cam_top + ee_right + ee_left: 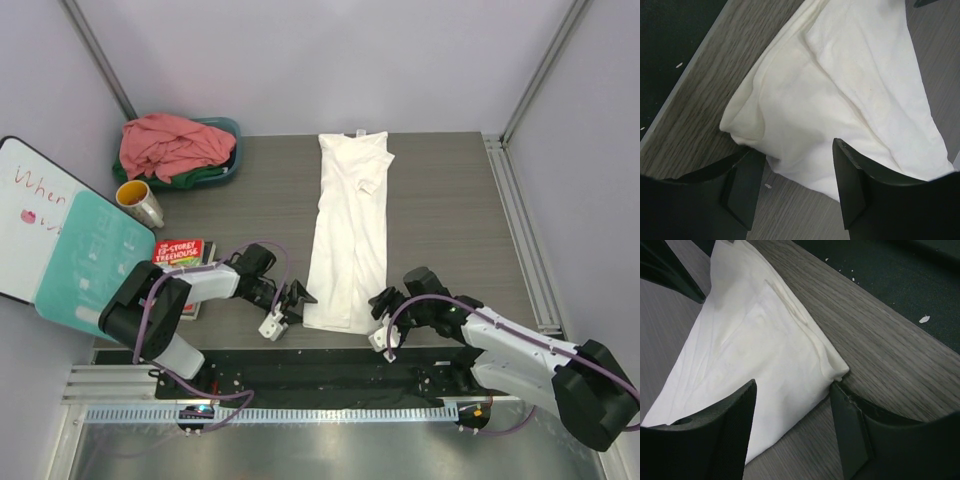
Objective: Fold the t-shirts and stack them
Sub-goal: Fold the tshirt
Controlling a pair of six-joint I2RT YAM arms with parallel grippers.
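The left hand point(794, 386) and right hand point(792, 149) are each sitting with jaws apart, straddling a near corner of the white t-shirt point(345, 235) lying folded lengthwise on the counter point(450, 210).

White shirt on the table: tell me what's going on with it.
Both arms are working on the white shirt, which lies folded into a long strip. The left gripper and right gripper each straddle one near corner, jaws open, nothing pinched yet. The pink shirt and green shirt sit heaped in the teal basin, unfolded.
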